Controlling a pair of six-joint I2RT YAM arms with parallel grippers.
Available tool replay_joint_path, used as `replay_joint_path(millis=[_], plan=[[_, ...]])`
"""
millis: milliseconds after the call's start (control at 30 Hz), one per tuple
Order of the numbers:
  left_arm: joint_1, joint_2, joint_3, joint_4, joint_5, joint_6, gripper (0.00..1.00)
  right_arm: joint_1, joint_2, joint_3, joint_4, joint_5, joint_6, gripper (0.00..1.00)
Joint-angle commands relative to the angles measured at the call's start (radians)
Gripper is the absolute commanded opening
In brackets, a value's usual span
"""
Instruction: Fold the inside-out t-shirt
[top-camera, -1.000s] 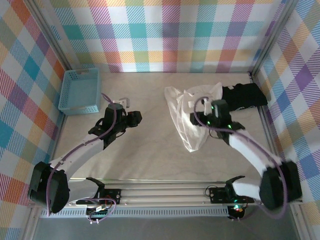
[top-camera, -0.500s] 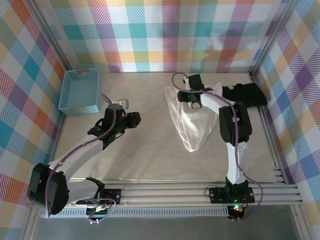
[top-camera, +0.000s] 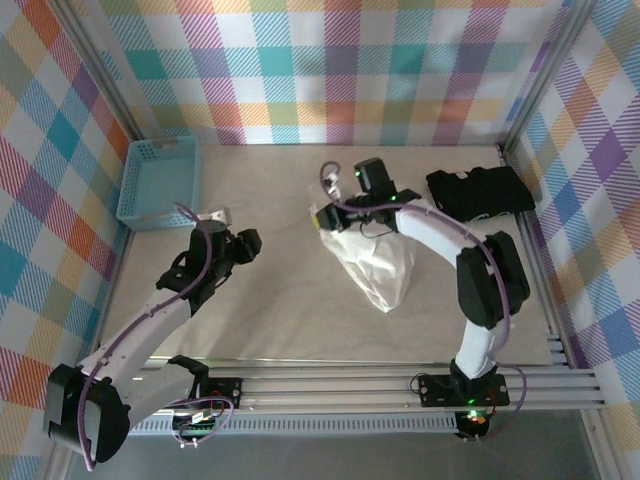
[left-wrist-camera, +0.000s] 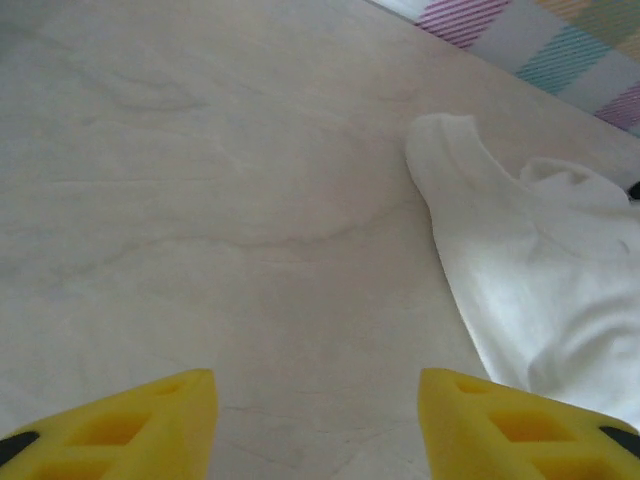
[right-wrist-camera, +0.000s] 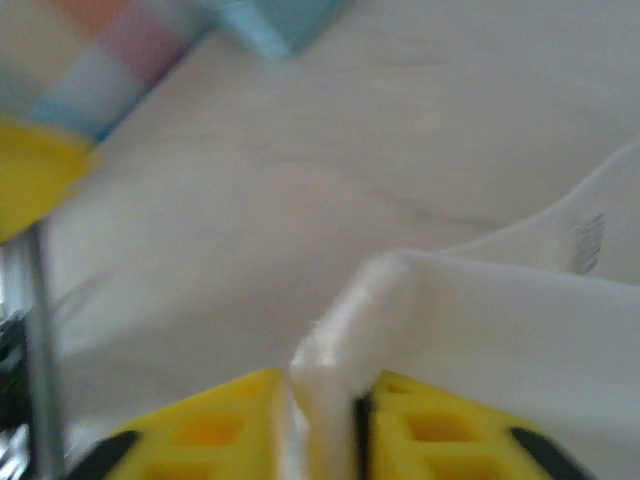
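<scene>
The tabletop (top-camera: 280, 310) is pale beige with faint marble-like veins. It is enclosed on three sides by plaid walls (top-camera: 340, 70) in many colours. Grey metal frame posts (top-camera: 100, 90) stand at the corners, and a metal rail (top-camera: 340, 385) runs along the near edge, where the arm bases are bolted.

A blue basket (top-camera: 160, 180) sits at the far left corner, and a black folded garment (top-camera: 480, 190) lies at the far right, well apart from it. Between them, near the middle, the inside-out t-shirt (top-camera: 380, 265) lies bunched and tapers toward the near side. It is apart from the black garment.

The right arm (top-camera: 440, 235) curves over the shirt's far part and covers it there. At the shirt's left edge, the right pincer (top-camera: 324, 215) is pressed together on a raised fold of white cloth. The wrist view shows this fold pinched between the yellow fingers (right-wrist-camera: 225, 425). The left pincer (top-camera: 246, 242) hovers over bare tabletop to the left of the shirt, its fingers spread with nothing between them.

The right wrist view is blurred. A small grey print (right-wrist-camera: 590, 240) on the cloth cannot be read, and a light-blue corner at the top looks like the basket. In the left wrist view, the shirt is cut off at the right edge.
</scene>
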Motion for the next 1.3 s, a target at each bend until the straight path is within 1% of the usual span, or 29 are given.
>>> replay_joint_path(millis=[0,67,133,167,233,267,367,433,533,633,767,800,833,900,933,967,1033,1067,1100,1200,1267], plan=[[0.005,-0.019,-0.019,-0.011,0.061,0.011,0.59,0.002,-0.065,-0.1,-0.039,-0.098,-0.043,0.37],[0.003,-0.008,-0.032,0.015,0.131,0.01,0.61,-0.001,-0.133,-0.166,-0.039,-0.042,-0.059,0.45],[-0.007,0.012,-0.049,0.065,0.189,0.001,0.63,-0.012,-0.19,-0.228,-0.016,0.041,-0.037,0.51],[-0.015,0.027,-0.052,0.084,0.21,-0.002,0.64,-0.017,-0.202,-0.25,-0.002,0.079,-0.016,0.53],[-0.036,0.082,-0.038,0.089,0.225,0.0,0.66,-0.023,-0.201,-0.26,0.004,0.195,0.034,0.57],[-0.046,0.109,-0.027,0.074,0.221,0.001,0.66,-0.023,-0.189,-0.247,-0.008,0.216,0.045,0.57],[-0.058,0.173,0.002,0.015,0.156,-0.014,0.67,0.003,-0.15,-0.225,0.011,0.191,0.062,0.66],[-0.058,0.176,-0.004,-0.009,0.09,-0.03,0.67,0.053,-0.128,-0.215,0.011,0.221,0.029,0.68],[-0.044,0.137,-0.033,-0.034,0.0,-0.045,0.68,0.136,-0.093,-0.204,-0.005,0.284,-0.052,0.7],[-0.013,0.111,-0.063,-0.056,-0.026,-0.051,0.69,0.201,-0.035,-0.167,-0.057,0.351,-0.155,0.73],[0.003,0.098,-0.09,-0.065,-0.015,-0.056,0.69,0.238,0.061,-0.105,-0.104,0.424,-0.227,0.74],[0.002,0.095,-0.096,-0.062,-0.007,-0.059,0.69,0.238,0.08,-0.088,-0.11,0.441,-0.234,0.7],[0.002,0.09,-0.1,-0.06,0.0,-0.062,0.69,0.238,0.091,-0.074,-0.118,0.456,-0.24,0.62],[0.002,0.079,-0.111,-0.053,0.018,-0.064,0.69,0.235,0.09,-0.059,-0.11,0.488,-0.24,0.39],[0.002,0.072,-0.114,-0.052,0.025,-0.064,0.69,0.231,0.082,-0.059,-0.101,0.498,-0.236,0.32],[0.002,0.065,-0.119,-0.049,0.034,-0.062,0.69,0.222,0.07,-0.059,-0.098,0.492,-0.231,0.27],[0.002,0.056,-0.124,-0.046,0.044,-0.058,0.69,0.204,0.047,-0.063,-0.092,0.467,-0.217,0.14],[0.002,0.053,-0.126,-0.045,0.049,-0.057,0.69,0.193,0.032,-0.068,-0.087,0.452,-0.207,0.05],[0.002,0.052,-0.126,-0.046,0.049,-0.056,0.69,0.183,0.013,-0.076,-0.08,0.448,-0.194,0.0],[0.002,0.047,-0.125,-0.043,0.066,-0.051,0.69,0.127,-0.071,-0.126,-0.049,0.409,-0.135,0.0],[0.001,0.047,-0.128,-0.028,0.094,-0.042,0.69,0.075,-0.146,-0.179,-0.016,0.351,-0.103,0.0]])
